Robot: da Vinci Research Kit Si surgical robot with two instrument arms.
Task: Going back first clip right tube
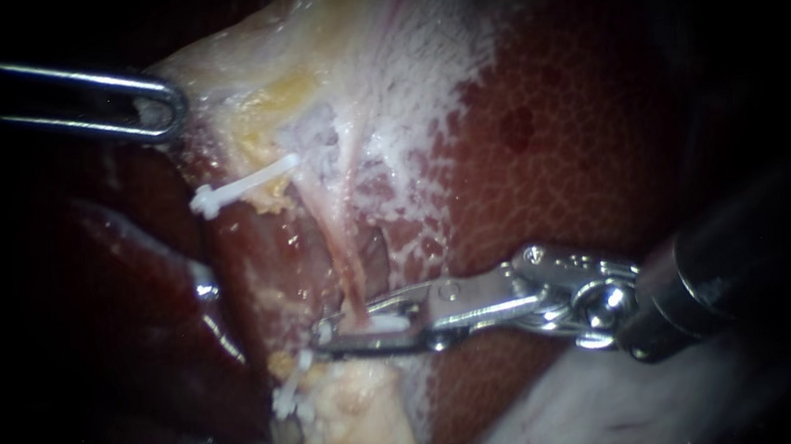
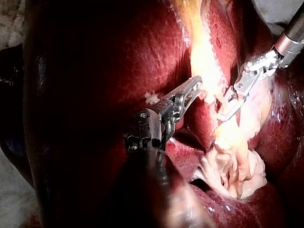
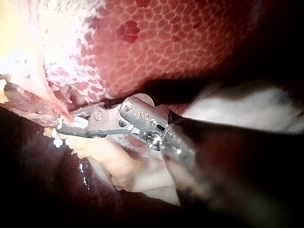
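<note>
- Right instrument (image 1: 329,334), a dark shaft with a silver hinged wrist and two slim steel jaws, enters the endoscope view from four o'clock and lies almost level. Its jaws are clenched on a small white plastic clip (image 1: 386,324), one jaw on each side of it.
- That clip sits around the thin pink tube (image 1: 337,245), which I take to be the task's right tube. It is low on the tube's run, near the six o'clock end. The jaws cross the tube nearly square, which I judge lets the clip close flat rather than skewed.
- Going back has not begun. It calls for loosening the jaws first, then withdrawing along the shaft toward four o'clock so the clip is not dragged off.
- A second white plastic clip (image 1: 244,186), long and narrow, lies at about ten o'clock from the jaws, well apart from them and left of the pink tube.
- Farther off, the left instrument (image 1: 169,106), a slender steel shaft with windowed jaws, comes in from nine o'clock. It seems to be clamped on the edge of the pale yellow fatty tissue (image 1: 246,84), though the endoscope shows only one jaw face. That pull probably keeps the tube stretched and exposed.
- Behind everything lies the mottled red-brown liver (image 1: 576,144), filling the two o'clock side.
</note>
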